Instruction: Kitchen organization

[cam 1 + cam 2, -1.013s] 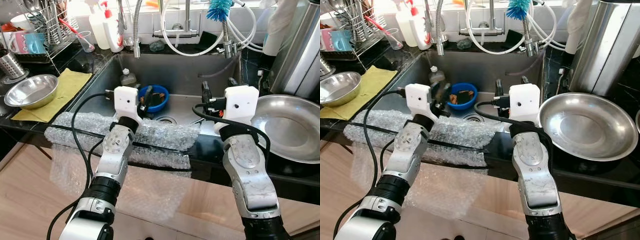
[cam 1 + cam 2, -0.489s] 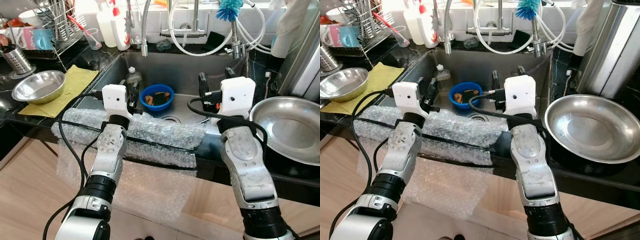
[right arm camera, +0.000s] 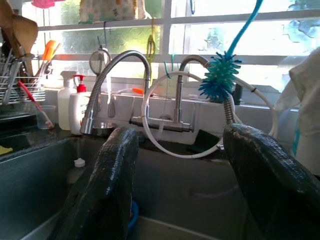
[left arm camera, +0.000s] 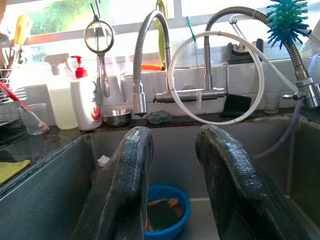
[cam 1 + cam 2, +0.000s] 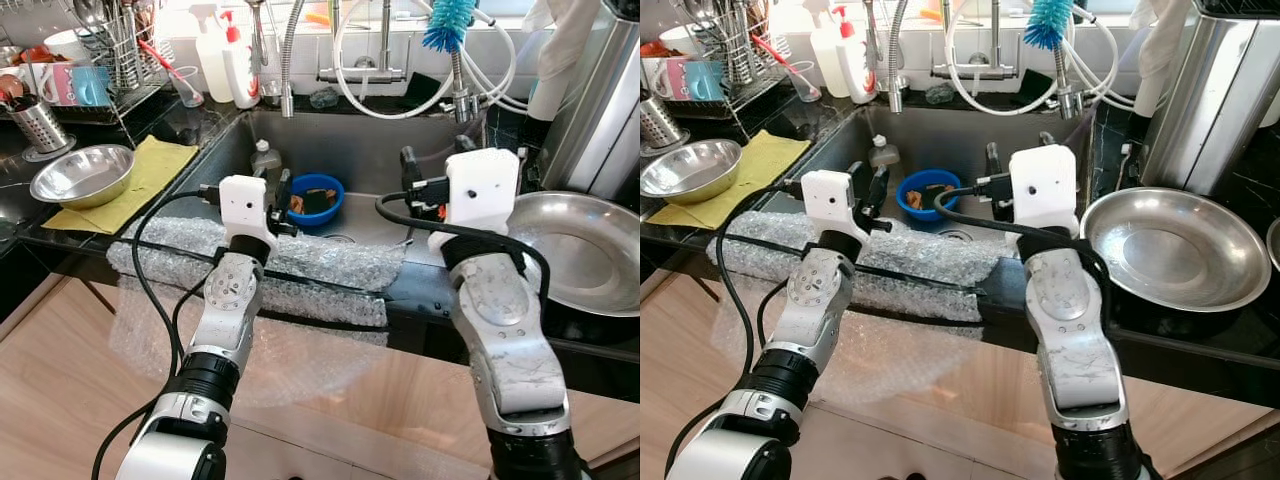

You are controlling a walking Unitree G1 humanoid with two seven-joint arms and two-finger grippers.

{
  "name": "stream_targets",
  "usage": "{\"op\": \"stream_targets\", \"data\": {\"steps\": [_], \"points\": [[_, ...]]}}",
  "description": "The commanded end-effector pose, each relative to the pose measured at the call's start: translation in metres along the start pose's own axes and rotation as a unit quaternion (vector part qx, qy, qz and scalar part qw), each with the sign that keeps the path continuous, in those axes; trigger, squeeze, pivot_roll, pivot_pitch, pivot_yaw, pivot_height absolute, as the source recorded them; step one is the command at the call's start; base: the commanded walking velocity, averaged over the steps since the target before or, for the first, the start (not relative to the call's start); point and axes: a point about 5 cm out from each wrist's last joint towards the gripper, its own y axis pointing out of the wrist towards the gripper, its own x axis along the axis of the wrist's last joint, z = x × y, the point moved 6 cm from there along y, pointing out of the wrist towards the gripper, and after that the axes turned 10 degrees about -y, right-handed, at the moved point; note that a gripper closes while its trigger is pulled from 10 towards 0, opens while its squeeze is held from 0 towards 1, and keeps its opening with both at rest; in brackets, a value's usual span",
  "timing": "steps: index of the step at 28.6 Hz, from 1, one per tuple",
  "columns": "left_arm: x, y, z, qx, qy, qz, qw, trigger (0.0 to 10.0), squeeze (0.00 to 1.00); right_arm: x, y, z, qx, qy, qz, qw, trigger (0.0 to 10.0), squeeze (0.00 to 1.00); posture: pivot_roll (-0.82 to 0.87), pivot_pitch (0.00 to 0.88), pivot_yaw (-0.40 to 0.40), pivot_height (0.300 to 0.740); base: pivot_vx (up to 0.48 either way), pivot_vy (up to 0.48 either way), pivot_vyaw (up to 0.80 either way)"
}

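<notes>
Down in the sink (image 5: 380, 160) sits a blue bowl (image 5: 316, 196) with scraps and what looks like a sponge in it, close to the drain and beside a small capped bottle (image 5: 264, 156). It looks like the likeliest thing to be lifted out, though the task sentence doesn't say so.

The left gripper (image 4: 172, 175) hangs over the sink's front edge, pointing at the bowl, its fingers (image 4: 125, 185) parted with a clear gap and nothing between them. The right gripper (image 3: 177, 185) is raised over the right part of the basin, fingers spread wide, also empty.

To do this well, I'd say the left arm should dip lower and pinch the bowl's near rim rather than its middle, keeping it level so the scraps stay in. The bottle stands close, so a straight approach matters.

A sheet of bubble wrap (image 5: 330, 270) drapes over the front of the counter (image 5: 190, 120), under both forearms; dragging it along is a risk. A big steel pan (image 5: 590, 250) rests off to the right, a steel bowl (image 5: 85, 175) on a yellow cloth (image 5: 150, 165) to the left.
</notes>
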Motion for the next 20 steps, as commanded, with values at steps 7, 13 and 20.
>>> {"op": "stream_targets", "data": {"steps": [7,13,20], "points": [[0.002,0.000,0.004,0.003,0.006,0.001,1.000,10.0,0.00,-0.002,0.000,0.013,0.008,0.011,0.003,1.000,10.0,0.00,-0.13,0.000,0.113,0.740,0.000,0.000,0.00],[0.006,0.005,0.008,0.003,0.002,0.002,1.000,10.0,0.00,0.006,0.005,0.017,0.012,0.023,-0.010,1.000,10.0,0.00,-0.12,0.035,0.114,0.740,0.000,0.000,0.00],[0.010,0.006,0.013,0.006,0.007,0.001,1.000,10.0,0.00,0.004,0.008,0.015,0.005,0.023,-0.005,1.000,10.0,0.00,-0.11,0.056,0.115,0.740,0.000,0.000,0.00]]}}
